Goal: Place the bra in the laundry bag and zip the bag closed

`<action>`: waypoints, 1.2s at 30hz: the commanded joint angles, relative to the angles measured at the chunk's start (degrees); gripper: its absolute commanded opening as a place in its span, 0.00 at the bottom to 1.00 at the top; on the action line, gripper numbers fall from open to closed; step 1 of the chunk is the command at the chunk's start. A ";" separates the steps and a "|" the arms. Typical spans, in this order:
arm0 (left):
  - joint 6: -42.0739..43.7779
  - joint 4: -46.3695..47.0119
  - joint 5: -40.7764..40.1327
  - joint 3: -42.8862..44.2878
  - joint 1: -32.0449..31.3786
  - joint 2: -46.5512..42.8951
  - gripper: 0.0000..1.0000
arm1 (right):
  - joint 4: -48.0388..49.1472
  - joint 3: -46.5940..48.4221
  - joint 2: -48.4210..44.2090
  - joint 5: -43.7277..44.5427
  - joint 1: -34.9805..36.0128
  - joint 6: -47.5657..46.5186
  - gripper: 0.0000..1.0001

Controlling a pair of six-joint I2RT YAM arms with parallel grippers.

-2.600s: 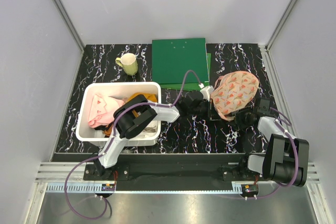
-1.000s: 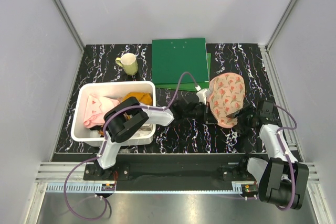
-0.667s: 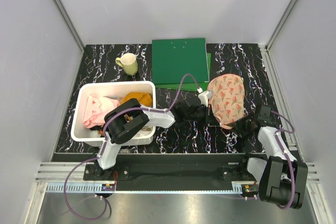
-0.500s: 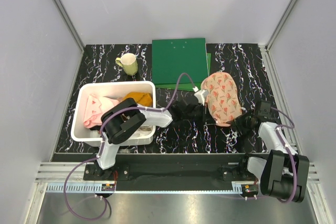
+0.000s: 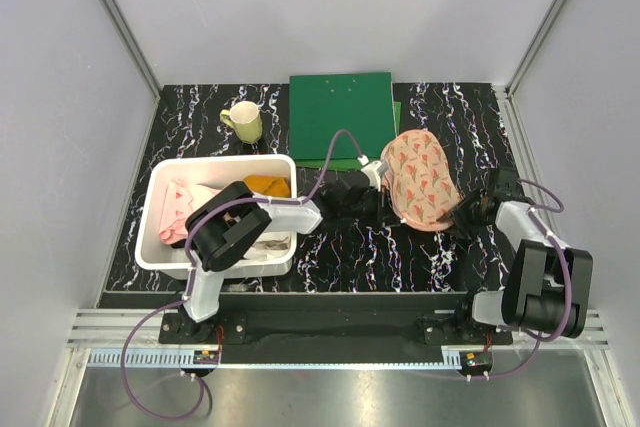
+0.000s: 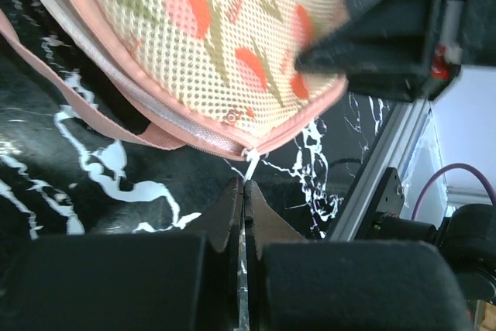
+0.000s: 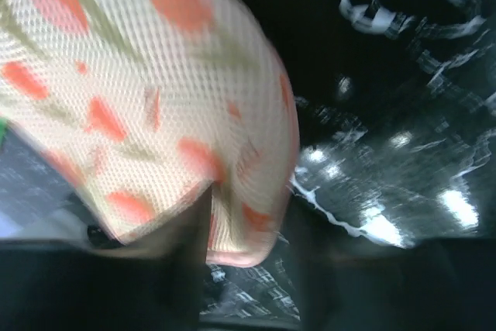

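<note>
laundry bag (image 5: pixel 418 180) lies on the marbled table (image 5: pixel 400 257) right of centre, domed side up, far rim at the corner of the green folder (image 5: pixel 340 112). bra isn't visible in any view. the bulge suggests it's inside, can't confirm.

left gripper (image 6: pixel 242 191) is pinched together on the white zipper pull (image 6: pixel 249 162) at the bag's pink zipper edge. right gripper (image 5: pixel 470 212) sits at the bag's opposite rim. its wrist view is blurred, so can't tell if it's clamped on the fabric or just beside it.

handling: bag looks like light soft mesh, so it'll likely slide and crumple rather than resist a zip pull. needs a counter-hold on the pink binding near the slider. the tab is small and thin, easy to lose.

room: open table on the near side of the bag and to its right, up to the frame rail. white bin (image 5: pixel 160 247) is well apart on the left, mug (image 5: pixel 243 122) is out of the way. folder crowds the far side.
</note>
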 commanded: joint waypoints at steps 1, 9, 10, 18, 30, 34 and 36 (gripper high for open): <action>1.16 1.38 0.48 3.83 -1.58 -0.58 0.00 | -0.81 3.86 0.51 4.04 -0.98 -3.57 0.63; 1.07 -1.61 -0.41 10.43 -2.20 2.50 0.00 | -7.84 -1.94 -8.89 -1.71 -0.98 4.85 1.00; 0.90 -1.35 -0.32 10.96 -2.29 2.59 0.00 | -7.76 -2.38 -11.69 -2.14 -0.98 6.01 1.00; 0.89 -1.00 -0.31 11.76 -5.27 2.77 0.00 | -3.37 -8.35 -17.26 -3.02 -0.98 18.39 0.84; 1.25 -2.14 -2.25 9.92 -4.94 2.86 0.00 | -1.34 -8.10 -13.30 0.49 -2.12 18.34 0.08; 1.60 -3.72 -2.08 7.28 0.60 1.89 0.00 | -1.25 -8.27 -11.20 -0.73 -4.57 14.02 0.00; 3.00 -3.98 -2.16 5.79 3.05 1.19 0.00 | -1.34 -7.93 -10.75 -1.70 -5.46 11.57 0.00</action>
